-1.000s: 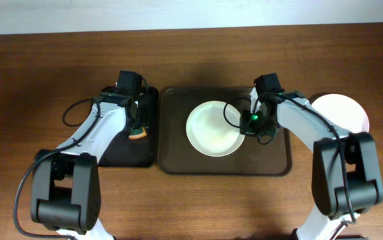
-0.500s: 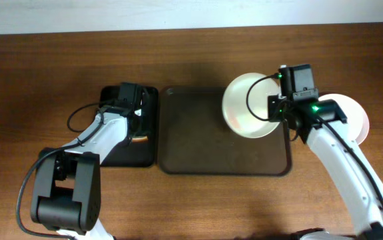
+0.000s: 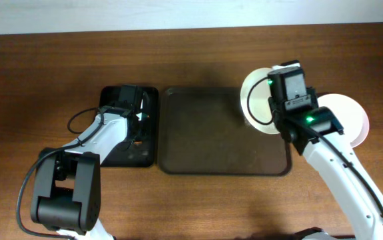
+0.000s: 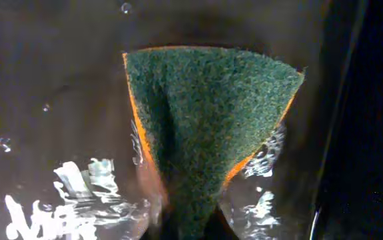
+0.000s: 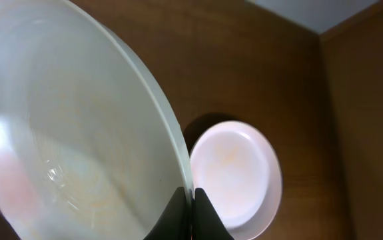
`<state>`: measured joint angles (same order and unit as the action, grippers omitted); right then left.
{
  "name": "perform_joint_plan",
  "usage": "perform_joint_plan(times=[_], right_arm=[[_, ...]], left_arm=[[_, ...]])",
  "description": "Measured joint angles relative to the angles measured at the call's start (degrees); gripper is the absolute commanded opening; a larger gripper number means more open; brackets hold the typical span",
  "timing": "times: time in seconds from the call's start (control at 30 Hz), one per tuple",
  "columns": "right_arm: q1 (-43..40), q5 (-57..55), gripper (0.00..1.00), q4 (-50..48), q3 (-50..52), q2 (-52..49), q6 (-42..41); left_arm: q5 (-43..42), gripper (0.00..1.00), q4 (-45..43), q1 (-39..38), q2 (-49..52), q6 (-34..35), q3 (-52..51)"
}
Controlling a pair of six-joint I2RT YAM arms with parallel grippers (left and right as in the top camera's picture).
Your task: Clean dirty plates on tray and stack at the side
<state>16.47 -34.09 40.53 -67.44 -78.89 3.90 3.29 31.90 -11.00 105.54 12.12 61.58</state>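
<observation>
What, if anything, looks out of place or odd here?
Nothing spilled or damaged. The plate hangs steeply tilted in the right jaws, held by its rim over the right end of the tray. The sponge is pinched into a fold in the left jaws over the wet black tray.

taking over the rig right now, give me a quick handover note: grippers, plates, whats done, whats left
Left gripper: shut on the green sponge, low over the wet black tray.
Right gripper: shut on the rim of a white plate, held tilted in the air over the right end of the brown tray.
Side stack: on the table right of the brown tray; I cannot tell how many plates are in it.
Done: the brown tray holds no plates; the held plate looks wiped, with faint marks at most.
Left: set the held plate on the side stack and release.
</observation>
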Motion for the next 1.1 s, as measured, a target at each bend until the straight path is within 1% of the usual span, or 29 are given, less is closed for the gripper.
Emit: perform_joint_plan(times=[0.03,0.07,0.1,0.13,0.17,0.23,0.27,0.3,0.33,0.37,0.4,0.43,0.5,0.53,0.57,0.6,0.63,0.67,0.7,0.73,0.77,0.8,0.93,1.1], right_arm=[[0.63,-0.85,0.04,-0.15,0.00,0.00,0.22],[1.09,-1.38,0.04,-0.20,0.00,0.00,0.37],[1.73,-2.14,0.04,-0.24,0.00,0.00,0.52],[2.05,-2.56,0.04,-0.26,0.00,0.00,0.63],[2.27,-2.89,0.04,-0.26,0.00,0.00,0.66],[2.34,-3.34,0.04,-0.26,0.00,0.00,0.61],[2.34,-3.58,0.04,-0.26,0.00,0.00,0.66],[2.34,-3.65,0.04,-0.26,0.00,0.00,0.63],[2.34,-3.65,0.04,-0.26,0.00,0.00,0.63],[2.34,-3.65,0.04,-0.28,0.00,0.00,0.66],[2.34,-3.67,0.04,-0.28,0.00,0.00,0.66],[2.34,-3.67,0.04,-0.28,0.00,0.00,0.63],[2.34,-3.67,0.04,-0.28,0.00,0.00,0.66],[2.34,-3.67,0.04,-0.28,0.00,0.00,0.63],[2.34,-3.67,0.04,-0.28,0.00,0.00,0.66],[2.34,-3.67,0.04,-0.28,0.00,0.00,0.61],[2.34,-3.67,0.04,-0.28,0.00,0.00,0.61],[2.34,-3.67,0.04,-0.28,0.00,0.00,0.63],[2.34,-3.69,0.04,-0.28,0.00,0.00,0.63],[2.34,-3.69,0.04,-0.28,0.00,0.00,0.63],[2.34,-3.74,0.04,-0.28,0.00,0.00,0.66],[2.34,-3.85,0.04,-0.28,0.00,0.00,0.63],[2.34,-4.07,0.04,-0.28,0.00,0.00,0.63],[2.34,-4.07,0.04,-0.28,0.00,0.00,0.63]], left_arm=[[-0.07,0.00,-0.02,0.00,0.00,-0.07,0.00],[-0.07,0.05,0.00,0.00,0.00,-0.11,0.00],[-0.07,0.38,0.00,0.00,0.00,-0.11,0.00],[-0.07,0.57,0.00,0.00,0.00,-0.04,0.00],[-0.09,0.52,0.00,0.00,0.00,-0.31,0.00],[-0.11,0.29,0.00,0.00,0.00,-0.35,0.00],[-0.11,0.29,-0.02,0.00,0.00,-0.09,0.00],[-0.09,0.45,-0.07,0.00,0.00,0.02,0.00],[-0.07,0.51,-0.22,0.00,0.00,-0.33,0.00],[-0.07,0.46,-0.50,0.00,0.00,-0.52,0.00],[-0.11,0.02,-0.87,0.00,0.00,-0.17,0.00],[-0.09,0.00,-1.14,0.00,0.00,-0.22,0.00],[-0.09,0.00,-1.27,0.00,0.00,-0.17,0.00],[-0.09,0.03,-1.27,0.00,0.00,-0.22,0.00],[-0.09,0.33,-1.27,0.00,0.00,-0.33,0.00],[-0.09,0.39,-1.27,0.00,0.00,-0.37,0.00],[-0.07,0.50,-1.27,0.00,0.00,-0.52,0.02],[-0.09,0.64,-1.25,0.00,0.00,-0.22,0.09],[-0.09,0.73,-1.22,0.00,0.00,-0.42,0.24],[-0.04,0.78,-1.25,0.00,0.00,-0.35,0.81],[0.15,0.81,-1.46,0.00,0.00,-0.13,1.49],[0.37,0.82,-2.49,0.00,0.00,-0.17,2.14],[0.83,0.82,-6.34,0.00,-0.02,-0.31,3.43],[0.85,0.82,-7.61,0.00,-0.02,-0.33,3.48]])
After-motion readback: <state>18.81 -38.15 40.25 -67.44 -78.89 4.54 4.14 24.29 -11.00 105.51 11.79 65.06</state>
